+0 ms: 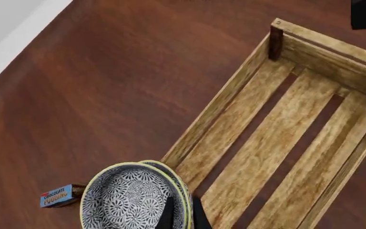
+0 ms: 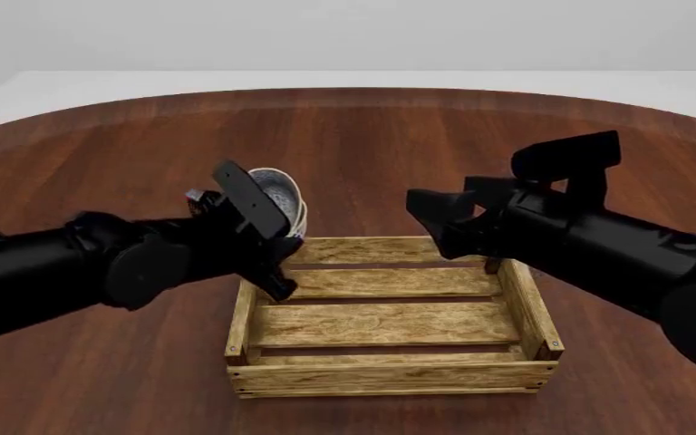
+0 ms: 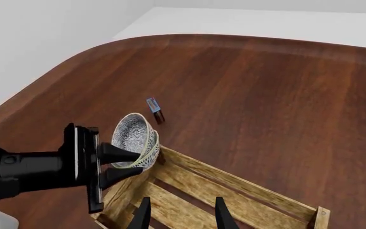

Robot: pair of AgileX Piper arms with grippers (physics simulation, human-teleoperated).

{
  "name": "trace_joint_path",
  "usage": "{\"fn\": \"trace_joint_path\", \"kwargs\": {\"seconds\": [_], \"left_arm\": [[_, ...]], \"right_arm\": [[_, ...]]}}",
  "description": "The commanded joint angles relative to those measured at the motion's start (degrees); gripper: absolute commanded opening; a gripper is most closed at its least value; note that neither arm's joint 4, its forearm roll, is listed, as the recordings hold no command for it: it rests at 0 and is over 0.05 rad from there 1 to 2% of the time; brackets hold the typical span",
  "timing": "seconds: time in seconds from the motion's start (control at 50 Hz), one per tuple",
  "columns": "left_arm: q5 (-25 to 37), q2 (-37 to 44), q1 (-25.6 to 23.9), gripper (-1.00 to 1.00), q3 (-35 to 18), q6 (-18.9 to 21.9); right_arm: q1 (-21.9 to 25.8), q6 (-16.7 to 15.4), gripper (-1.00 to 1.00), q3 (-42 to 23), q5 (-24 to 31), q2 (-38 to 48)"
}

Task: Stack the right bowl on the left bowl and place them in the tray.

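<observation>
You are in the second half of the job: the two bowls are already nested, one inside the other, and the stacked bowls (image 3: pixel 135 141) are in the air, gripped by the rim in your left pincer (image 3: pixel 124 164). They hang tilted, over the table (image 2: pixel 361 136) just outside the tray's far left corner, so that the patterned inside faces partly sideways. The left wrist view shows the fingers (image 1: pixel 167 215) clenched across the rims of both bowls, one inside and one outside, with the stack (image 1: pixel 135 196) just beside the tray's side wall, not yet above the slats.

The tray (image 2: pixel 384 376) sits between the two arms, and nothing lies in it. By my reading, the next move calls for you to carry the stack sideways across the wall until it is over the slatted floor, level it so the inner bowl cannot slide out, lower it, and only then let go. Because the grip is on the rim alone, move slowly.

Your right pincer (image 3: pixel 180 215) hangs over the tray's far right part, fingers apart and holding nothing; keep it out of the left arm's path. A small pudding box (image 1: pixel 59 196) lies on the table beyond the bowls, well apart from the work.
</observation>
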Motion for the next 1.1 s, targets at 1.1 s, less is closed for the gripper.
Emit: {"fn": "trace_joint_path", "kwargs": {"seconds": [1.1], "left_arm": [[1.52, 17.99, -12.87, -1.00, -7.73, -2.59]], "right_arm": [[0.02, -0.09, 1.00, -0.10, 0.36, -0.41]]}}
